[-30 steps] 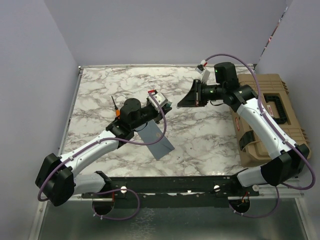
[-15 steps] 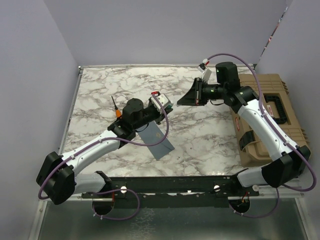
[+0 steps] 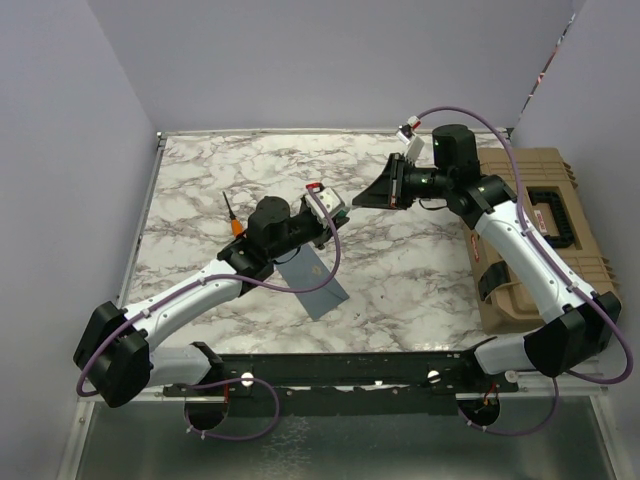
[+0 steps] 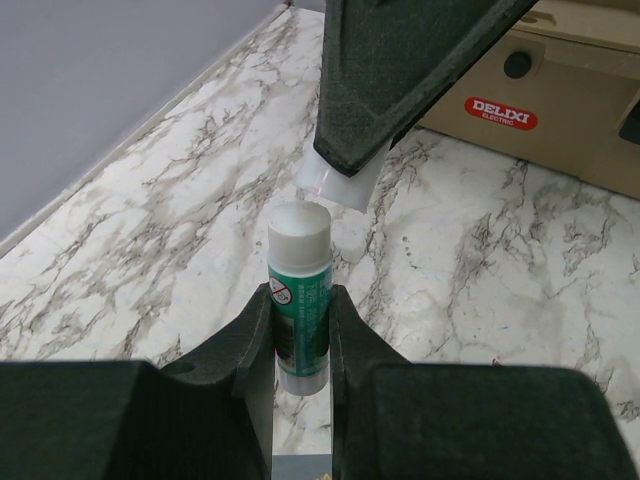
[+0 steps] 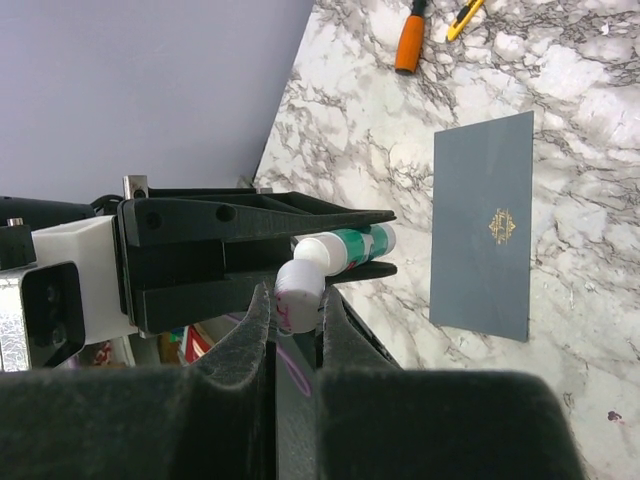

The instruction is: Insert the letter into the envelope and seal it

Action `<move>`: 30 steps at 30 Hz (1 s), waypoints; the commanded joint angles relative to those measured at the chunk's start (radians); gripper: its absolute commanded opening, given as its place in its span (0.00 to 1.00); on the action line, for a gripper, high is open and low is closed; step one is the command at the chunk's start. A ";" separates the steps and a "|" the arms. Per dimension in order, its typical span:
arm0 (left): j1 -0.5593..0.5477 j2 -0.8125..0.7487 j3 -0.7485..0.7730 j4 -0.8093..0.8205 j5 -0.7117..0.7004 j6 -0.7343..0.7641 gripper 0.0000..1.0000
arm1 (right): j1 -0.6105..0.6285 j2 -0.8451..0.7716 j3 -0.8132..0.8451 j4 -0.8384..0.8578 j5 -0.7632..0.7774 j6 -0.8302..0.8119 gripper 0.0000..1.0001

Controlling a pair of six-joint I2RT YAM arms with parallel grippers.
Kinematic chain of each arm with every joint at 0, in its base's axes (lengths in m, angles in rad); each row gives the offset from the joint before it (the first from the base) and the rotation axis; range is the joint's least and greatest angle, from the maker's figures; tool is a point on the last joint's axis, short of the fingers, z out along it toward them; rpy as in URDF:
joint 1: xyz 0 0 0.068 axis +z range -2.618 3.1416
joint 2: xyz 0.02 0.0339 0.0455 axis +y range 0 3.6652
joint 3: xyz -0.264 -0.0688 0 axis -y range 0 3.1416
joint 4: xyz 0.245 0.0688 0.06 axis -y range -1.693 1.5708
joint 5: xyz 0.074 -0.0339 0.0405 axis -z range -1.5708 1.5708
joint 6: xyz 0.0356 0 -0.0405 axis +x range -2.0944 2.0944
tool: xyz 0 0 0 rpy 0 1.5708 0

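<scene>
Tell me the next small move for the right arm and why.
Probably slide the cap, held in the right gripper, onto the glue stick in the left gripper: it hovers just off the bare tip, and the envelope lies flat, no flap raised.

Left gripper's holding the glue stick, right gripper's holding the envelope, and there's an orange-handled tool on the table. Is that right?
Not quite. The left gripper does hold the glue stick, but the right gripper holds a white cap, not the envelope. The right wrist view shows the envelope lying flat on the table, untouched. The orange-handled tool is on the table as you said.
</scene>
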 commanded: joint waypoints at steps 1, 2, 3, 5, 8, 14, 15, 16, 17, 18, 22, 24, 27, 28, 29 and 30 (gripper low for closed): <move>-0.009 0.003 0.027 -0.004 -0.032 -0.001 0.00 | -0.003 0.000 -0.001 0.009 0.030 0.000 0.00; -0.010 0.005 0.027 -0.004 -0.034 0.000 0.00 | -0.003 0.001 0.001 0.003 0.039 -0.001 0.00; -0.010 0.005 0.027 -0.004 -0.036 0.001 0.00 | -0.003 0.002 0.003 0.001 0.043 -0.004 0.00; -0.012 0.007 0.028 -0.004 -0.035 0.002 0.00 | -0.003 0.003 0.002 0.002 0.046 -0.004 0.00; -0.011 0.011 0.032 -0.004 -0.028 0.001 0.00 | -0.003 0.009 -0.005 0.012 0.039 -0.001 0.00; -0.019 0.029 0.046 -0.004 -0.022 0.000 0.00 | -0.003 0.023 0.000 0.014 0.037 -0.001 0.00; -0.020 0.032 0.050 -0.005 -0.022 0.001 0.00 | -0.003 0.025 0.003 0.014 0.037 0.000 0.00; -0.023 0.035 0.052 -0.005 -0.022 0.001 0.00 | -0.003 0.027 0.004 0.015 0.035 0.000 0.00; -0.024 0.037 0.054 -0.005 -0.022 0.001 0.00 | -0.003 0.030 0.007 0.015 0.034 -0.001 0.00; -0.026 0.040 0.056 -0.005 -0.023 0.001 0.00 | -0.003 0.035 0.011 0.009 0.034 -0.002 0.00; -0.029 0.045 0.059 -0.004 -0.027 0.005 0.00 | -0.003 0.038 0.015 -0.006 0.040 -0.013 0.00; -0.031 0.045 0.059 -0.004 -0.035 0.009 0.00 | -0.003 0.034 0.015 -0.010 0.045 -0.014 0.00; -0.031 0.047 0.053 -0.004 -0.047 0.012 0.00 | -0.003 0.022 0.022 -0.014 0.054 -0.018 0.00; -0.031 0.047 0.049 -0.004 -0.050 0.014 0.00 | -0.003 0.015 0.025 -0.010 0.055 -0.016 0.00; -0.031 0.047 0.046 -0.005 -0.054 0.014 0.00 | -0.003 0.007 0.025 -0.006 0.058 -0.013 0.00; -0.031 0.046 0.043 -0.005 -0.058 0.016 0.00 | -0.003 0.000 0.026 -0.005 0.069 -0.010 0.00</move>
